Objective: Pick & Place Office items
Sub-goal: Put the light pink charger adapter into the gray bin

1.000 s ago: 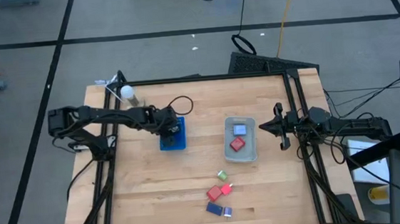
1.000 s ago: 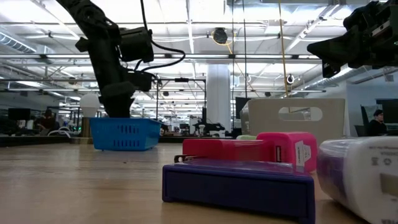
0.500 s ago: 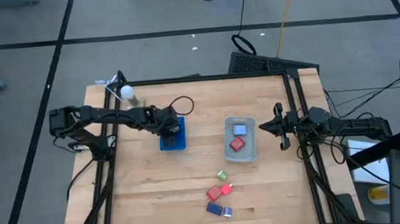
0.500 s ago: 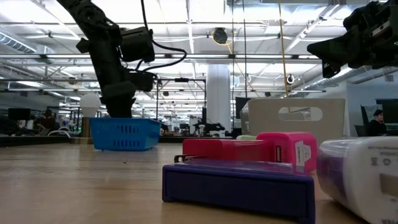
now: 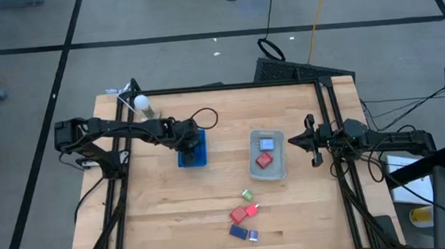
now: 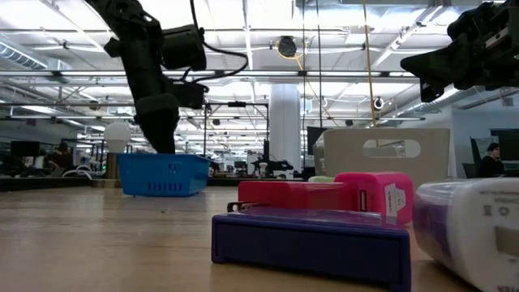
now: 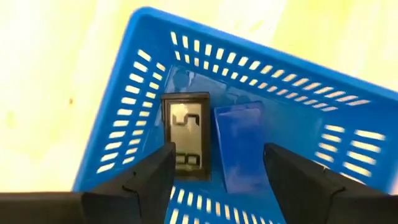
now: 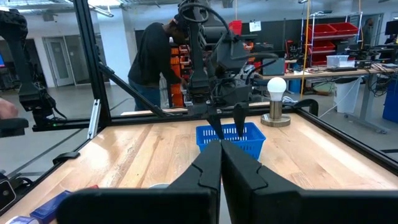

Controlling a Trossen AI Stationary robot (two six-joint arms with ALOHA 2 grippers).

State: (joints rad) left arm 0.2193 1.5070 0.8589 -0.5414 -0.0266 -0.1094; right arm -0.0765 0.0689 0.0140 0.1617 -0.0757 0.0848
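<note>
My left gripper (image 5: 191,141) hangs open just above the flat blue tray (image 5: 192,157), a slotted basket left of the table's middle. In the left wrist view its fingers (image 7: 155,171) stand apart over the tray floor, where a dark piece with a grey display (image 7: 186,143) and a blue flat piece (image 7: 239,146) lie side by side. The clear grey bin (image 5: 278,168) holds a pale blue piece (image 5: 266,143) and a red piece (image 5: 264,159). Several loose pieces lie nearer the near edge: green (image 5: 246,195), red (image 5: 237,215), blue (image 5: 237,231). My right gripper (image 5: 292,141) waits shut, to the right of the bin.
A white bulb on a stand (image 5: 141,103) sits at the table's far left corner, just behind the tray. Black frame rails (image 5: 325,108) run along the table's edges. Bare wood lies between tray and bin. A person (image 8: 152,56) stands beyond the table's left side.
My left gripper has risen a little over the blue tray and shifted slightly toward the table's right, opening wider. The tray and the pieces have kept their places.
</note>
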